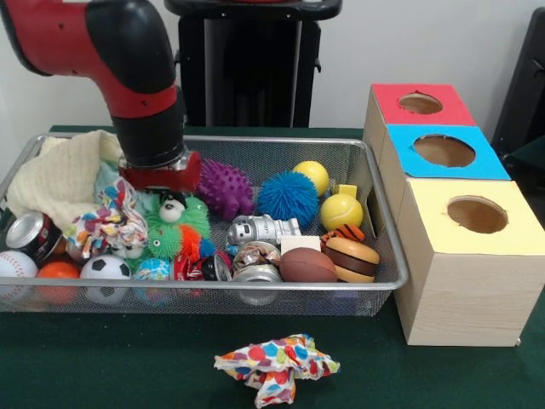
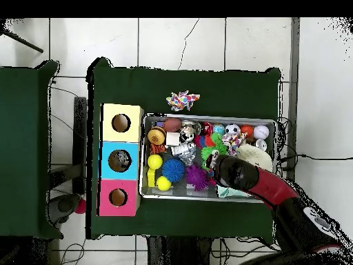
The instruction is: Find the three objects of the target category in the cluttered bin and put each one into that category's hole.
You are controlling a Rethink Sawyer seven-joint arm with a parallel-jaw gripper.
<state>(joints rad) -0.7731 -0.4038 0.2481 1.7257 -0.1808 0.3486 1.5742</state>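
The wire mesh bin holds many toys: a purple spiky ball, a blue spiky ball, two yellow balls, a green fuzzy toy, a silver robot figure, a brown football and a burger toy. My gripper reaches down into the bin's back left, just left of the purple ball and above the green toy. Its tips are hidden among the toys. The blue-topped box's hole lies right of the bin; in the overhead view something grey shows inside it.
The red-topped box and yellow-topped box flank the blue one. A cream cloth, a patterned cloth, a can, a soccer ball and a baseball fill the bin's left. Another patterned cloth lies on the table before the bin.
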